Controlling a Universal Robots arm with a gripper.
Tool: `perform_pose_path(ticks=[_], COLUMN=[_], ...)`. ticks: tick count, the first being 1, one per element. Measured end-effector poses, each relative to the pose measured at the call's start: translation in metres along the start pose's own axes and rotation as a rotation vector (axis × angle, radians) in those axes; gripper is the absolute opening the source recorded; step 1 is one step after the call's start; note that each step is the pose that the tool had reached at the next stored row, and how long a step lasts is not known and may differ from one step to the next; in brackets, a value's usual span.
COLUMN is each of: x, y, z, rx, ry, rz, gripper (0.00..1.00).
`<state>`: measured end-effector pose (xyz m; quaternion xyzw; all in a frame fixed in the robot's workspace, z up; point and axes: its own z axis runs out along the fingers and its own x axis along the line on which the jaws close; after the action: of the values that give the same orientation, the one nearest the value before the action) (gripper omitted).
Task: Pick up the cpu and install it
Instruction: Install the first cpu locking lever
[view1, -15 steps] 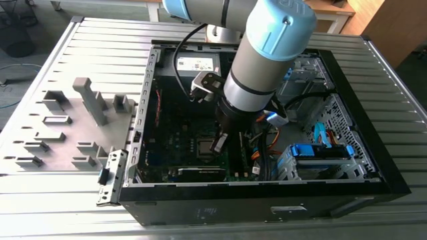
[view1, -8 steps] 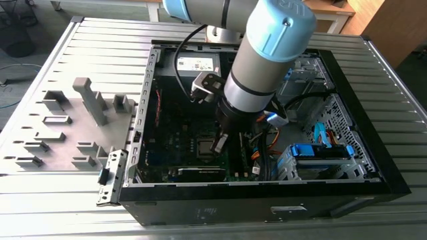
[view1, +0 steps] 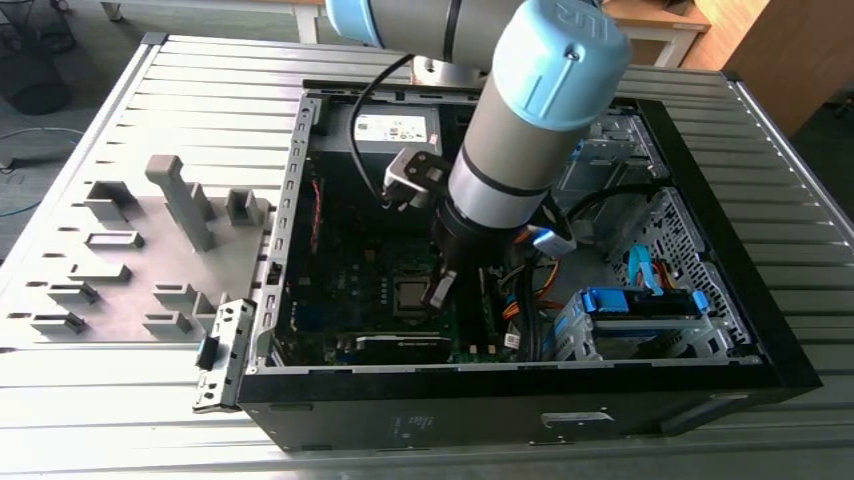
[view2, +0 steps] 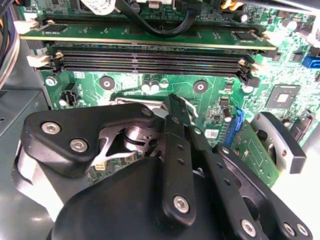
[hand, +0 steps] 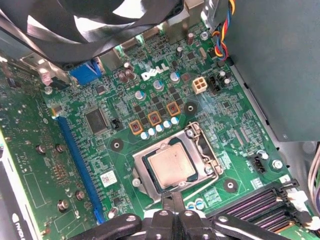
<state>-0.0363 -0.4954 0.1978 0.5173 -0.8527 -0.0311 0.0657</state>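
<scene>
The cpu (hand: 172, 167) is a small silvery square lying flat inside the metal socket frame (hand: 141, 178) on the green motherboard (hand: 150, 75). In the exterior view the cpu (view1: 406, 292) sits low in the open computer case (view1: 534, 400). My gripper (hand: 173, 196) hangs just beside the socket's edge, fingers pressed together with nothing between them. In the second wrist view the gripper (view2: 172, 100) points down at the board, and its black body hides the socket. In the exterior view the gripper (view1: 441, 290) is right next to the chip.
Memory slots (view2: 150, 60) run close beside the socket. A black fan (hand: 100, 25) and bundled cables (view1: 534, 300) crowd the case. A graphics card (view1: 400, 348) lies at the case's near wall. Grey fixture blocks (view1: 134, 250) stand on the table at the exterior view's left.
</scene>
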Motion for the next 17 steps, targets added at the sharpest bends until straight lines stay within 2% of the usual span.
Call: perform_pose_path(ticks=[17], x=[0.003], y=[-0.0031], z=[0.0093], rx=[0.0], ry=[0.0003], rz=[0.0], gripper=[0.11])
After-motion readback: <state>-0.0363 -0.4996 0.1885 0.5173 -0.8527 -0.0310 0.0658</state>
